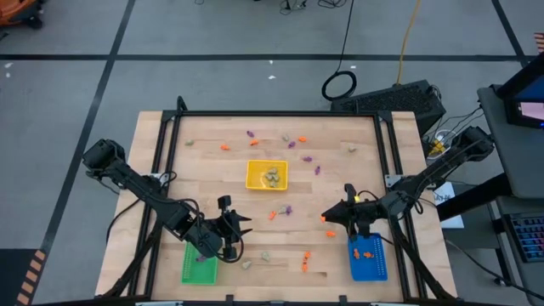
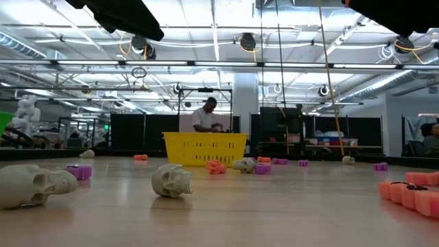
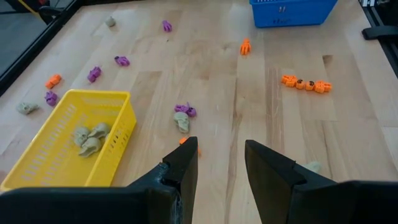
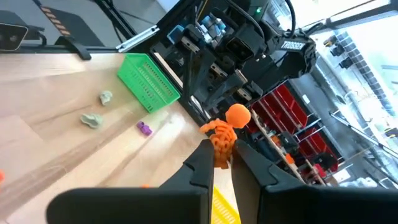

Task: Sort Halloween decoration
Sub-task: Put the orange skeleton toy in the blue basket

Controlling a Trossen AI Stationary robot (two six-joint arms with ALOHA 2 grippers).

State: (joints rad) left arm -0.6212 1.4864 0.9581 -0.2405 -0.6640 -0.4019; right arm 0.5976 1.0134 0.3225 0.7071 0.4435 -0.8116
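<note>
Now right gripper (image 4: 224,163) pinches an orange figure (image 4: 225,132), lifted near blue tray (image 1: 368,259) for dropping; left gripper (image 3: 221,163) gapes empty.

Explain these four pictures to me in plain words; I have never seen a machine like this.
This is a robot with two dark arms at a wooden table. One picture looks straight down, one looks level across the tabletop, and one comes from a camera on each wrist.

Scattered on the table are small orange, purple and pale trinkets. A yellow tray holds pale skulls; a green tray and a blue tray sit near the arms.

The right gripper, beside the blue tray, has its jaws shut on an orange skeleton figure. The left gripper, by the green tray, has open jaws holding nothing.
</note>
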